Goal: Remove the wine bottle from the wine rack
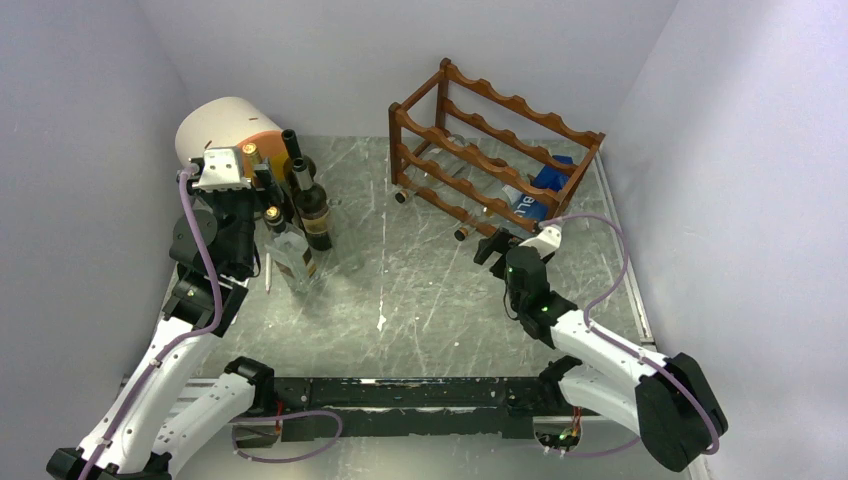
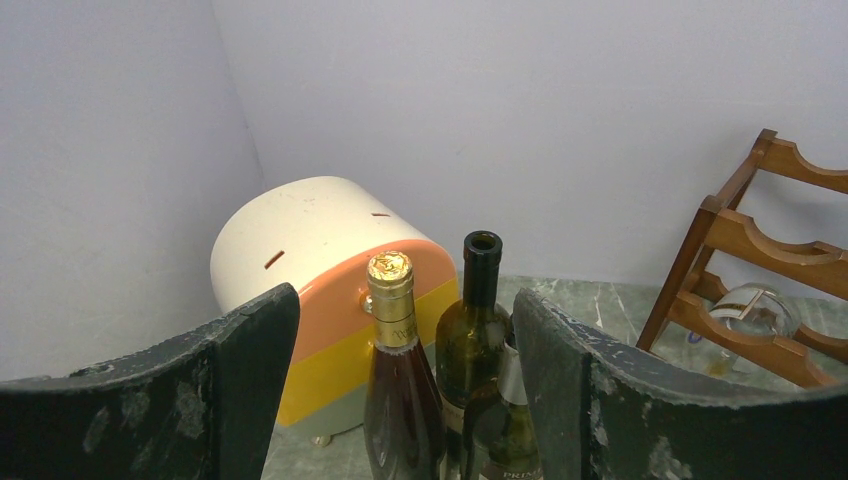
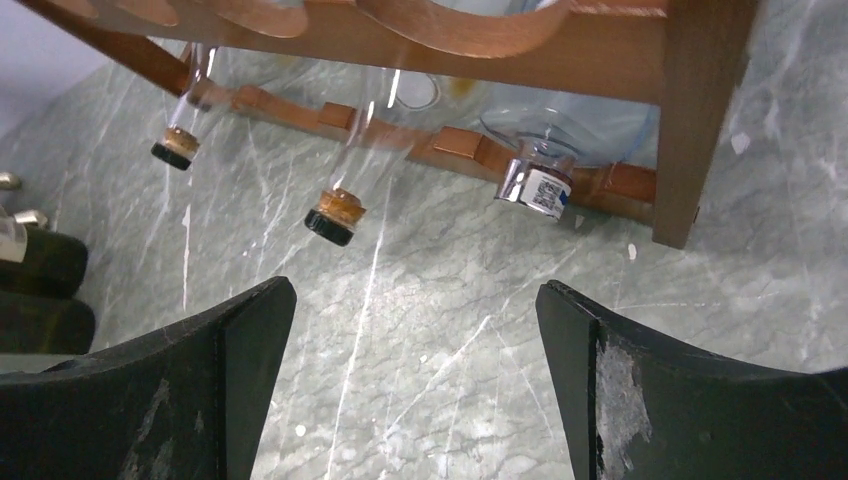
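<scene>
Marble-patterned table (image 1: pixel 420 300) between pale walls carries the wine rack (image 1: pixel 394 135) at its far right, clear wine bottles (image 3: pixel 340 190) lying in the lowest tier, corked necks jutting out, the right gripper (image 1: pixel 492 246) wide open and empty just before them, the left gripper (image 2: pixel 400 300) slightly less open, gripping nothing, facing standing bottles (image 1: pixel 315 210) far left.

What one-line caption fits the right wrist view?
Open right gripper faces three bottles lying neck-out in the wooden rack.

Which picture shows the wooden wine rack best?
The top view: the whole wine rack shows, with all its tiers. The left wrist view catches only one end at its right edge. The right wrist view shows just low rails and one post.
</scene>
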